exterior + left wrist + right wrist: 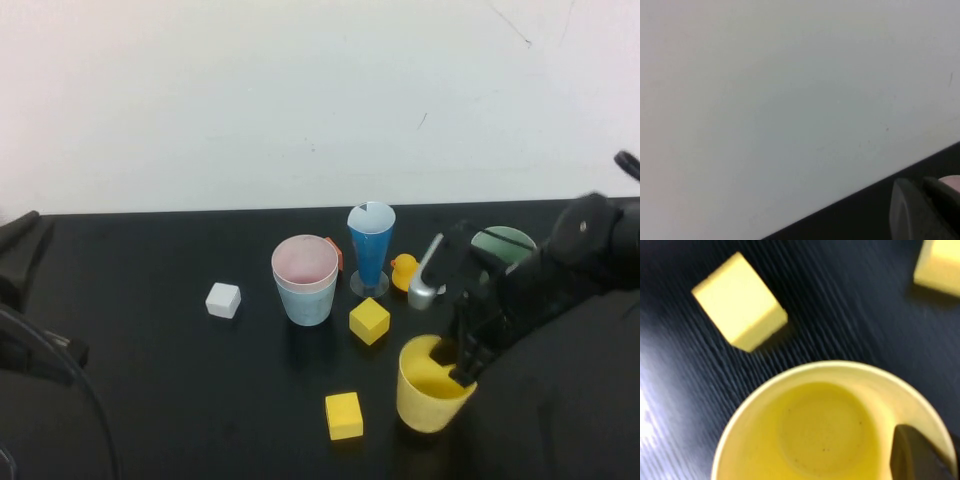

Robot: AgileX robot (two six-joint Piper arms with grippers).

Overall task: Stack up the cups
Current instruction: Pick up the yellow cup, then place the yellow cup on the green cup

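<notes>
The right gripper (462, 362) is pinching the rim of the upright, unlabelled yellow plastic tumbler (430, 390), mouth facing up, while the left gripper (22, 262) is sitting parked at the table edge.

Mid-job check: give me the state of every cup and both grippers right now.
pink cup: upright, nested inside the light blue cup.
yellow cup: upright, empty, apart from the stack.
green cup: upright, partly hidden behind the right arm.
right gripper: at the yellow cup's rim, one finger inside.
left gripper: parked at the table's left edge.
</notes>
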